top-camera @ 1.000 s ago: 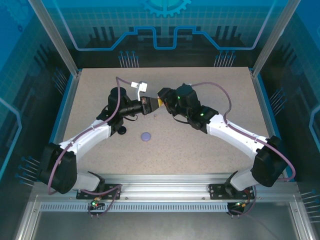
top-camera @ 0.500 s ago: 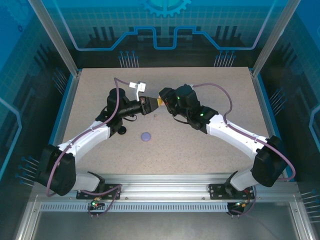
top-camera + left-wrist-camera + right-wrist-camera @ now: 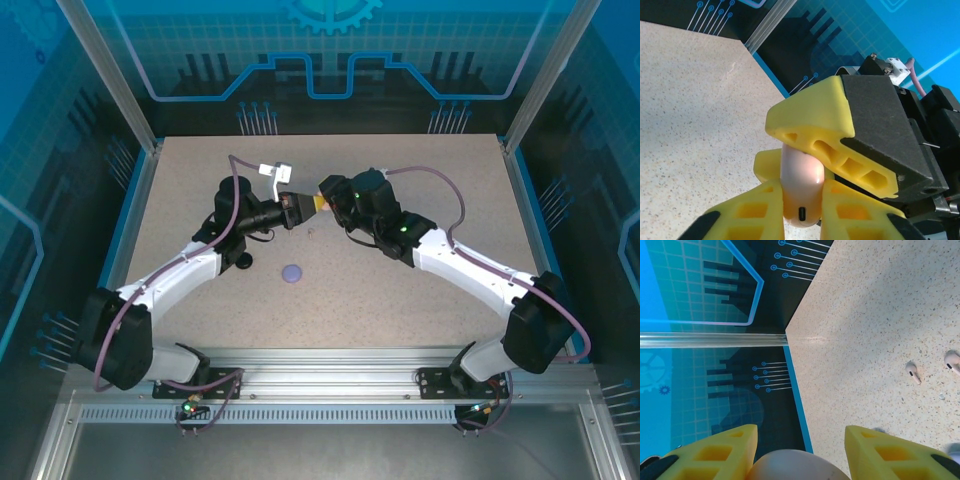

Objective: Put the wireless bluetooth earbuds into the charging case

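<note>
Gripping the pale pink case [image 3: 800,190] from opposite sides, both claws met in the air above the middle of the surface [image 3: 400,290]. The left claw [image 3: 801,207] was closed hard on the case's lower end, where a small dark charging port showed, and the right claw [image 3: 801,437] was clamped across the upper part, one yellow finger lying over the rounded top. Whether the lid was open could not be told. Two pale pink earbuds [image 3: 912,372] lay loose on the speckled surface beyond the right claw, near each other but apart, and a purple case [image 3: 293,272] sat on the surface nearer the arm bases. Judging by its gloss, the pink shell would be hard, smooth and slippery, and light enough that an uneven squeeze could twist it or pop it out. The broad flanks therefore looked the safest hold, leaving the lid seam free. The buds looked lighter and fiddlier: stiff, tiny, apt to roll or skid. Pinching across the stem, or the bulb just above it, seemed the best purchase, with a gentle closing.
</note>
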Action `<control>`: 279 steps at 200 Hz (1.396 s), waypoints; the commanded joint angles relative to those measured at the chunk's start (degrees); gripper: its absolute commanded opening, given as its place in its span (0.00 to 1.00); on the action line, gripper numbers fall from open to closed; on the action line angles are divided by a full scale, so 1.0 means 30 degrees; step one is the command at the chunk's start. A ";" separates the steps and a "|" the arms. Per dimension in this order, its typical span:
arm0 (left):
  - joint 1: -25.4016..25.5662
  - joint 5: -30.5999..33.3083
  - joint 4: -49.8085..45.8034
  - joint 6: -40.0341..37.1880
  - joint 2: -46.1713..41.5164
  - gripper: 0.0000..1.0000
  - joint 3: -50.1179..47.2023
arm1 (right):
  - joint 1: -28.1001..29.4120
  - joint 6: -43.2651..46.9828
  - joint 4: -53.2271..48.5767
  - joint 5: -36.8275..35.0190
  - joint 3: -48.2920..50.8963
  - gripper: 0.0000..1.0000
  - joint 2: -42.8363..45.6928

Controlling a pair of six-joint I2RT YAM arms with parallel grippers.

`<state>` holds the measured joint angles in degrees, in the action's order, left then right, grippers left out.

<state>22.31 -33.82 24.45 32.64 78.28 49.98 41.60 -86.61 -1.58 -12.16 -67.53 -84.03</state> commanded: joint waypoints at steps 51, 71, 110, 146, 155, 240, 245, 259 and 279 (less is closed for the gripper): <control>0.0592 -0.0437 0.1208 0.0017 0.0307 0.00 0.0032 | -0.0050 0.0300 0.0099 -0.0011 -0.0346 0.79 0.0078; 0.0576 -0.0364 0.0944 -0.0177 0.0173 0.00 0.0095 | -0.0456 0.1276 -0.0640 -0.0426 -0.0145 0.89 0.1011; 0.0433 -0.0749 0.0532 -0.0639 -0.0121 0.00 0.0271 | -0.1741 0.5560 -0.2652 -0.0469 0.0719 0.92 0.3777; -0.0064 -0.1486 0.0228 -0.1012 -0.0225 0.00 0.0364 | -0.3965 1.3134 -0.2615 0.3829 0.1444 0.92 0.5748; -0.0192 -0.1621 0.0230 -0.0993 -0.0175 0.00 0.0442 | -0.4403 1.4790 -0.2754 0.5080 0.1430 0.92 0.5885; -0.0316 -0.2588 0.0319 -0.0730 0.0186 0.00 0.1031 | -0.4755 1.9817 -0.2419 0.9797 0.1210 0.87 0.4019; -0.0331 -0.2633 0.0296 -0.0741 0.0182 0.00 0.1058 | -0.4686 1.9802 -0.2349 0.9872 0.1210 0.86 0.3869; -0.0318 -0.2619 0.0276 -0.0715 0.0164 0.00 0.1117 | -0.4527 1.9842 -0.2261 0.9908 0.1192 0.85 0.3495; -0.0338 -0.2668 0.0253 -0.0643 0.0188 0.00 0.1220 | -0.4378 1.9759 -0.2058 0.9779 0.1294 0.84 0.3141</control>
<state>21.58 -40.01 25.12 31.33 78.85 51.40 27.59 -28.91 -9.39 15.55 -64.45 -73.71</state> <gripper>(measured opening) 0.143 0.849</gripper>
